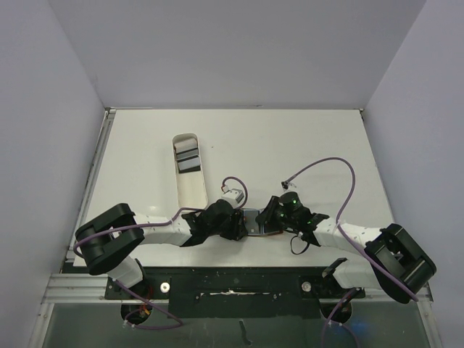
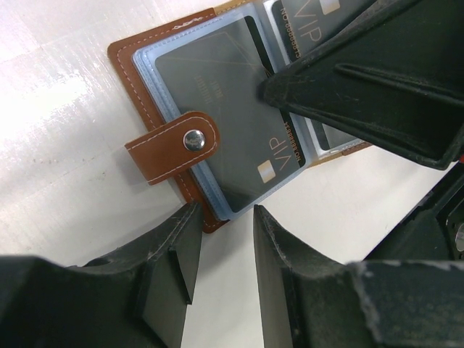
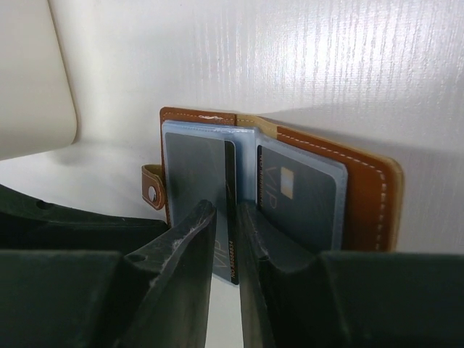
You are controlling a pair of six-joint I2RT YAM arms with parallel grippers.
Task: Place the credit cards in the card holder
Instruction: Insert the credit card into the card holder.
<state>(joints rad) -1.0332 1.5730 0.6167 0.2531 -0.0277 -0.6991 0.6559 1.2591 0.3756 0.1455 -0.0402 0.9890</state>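
The black band on a credit card [image 3: 230, 239] lying flat sits in line with the slim gap of your right gripper [image 3: 226, 210]. The jaws are drawn close together. That card is in the left page of the card holder [image 3: 366, 196], which lies spread open on the table [image 1: 290, 145]. Your left gripper [image 2: 223, 214] stands partly open with nothing between its fingers, one fingertip [image 2: 187, 225] just at the holder's brown edge. Just beyond it, the closure tab [image 2: 170, 148] with its metal snap [image 2: 193, 139] folds over a clear sleeve holding that same dark VIP card [image 2: 217, 109]. Another VIP card [image 3: 304, 196] fills the right page. In the top view the holder lies between both grippers near the table's front edge. Farther back on the left, a long white tray [image 1: 194, 199] holds more cards [image 1: 187, 159].
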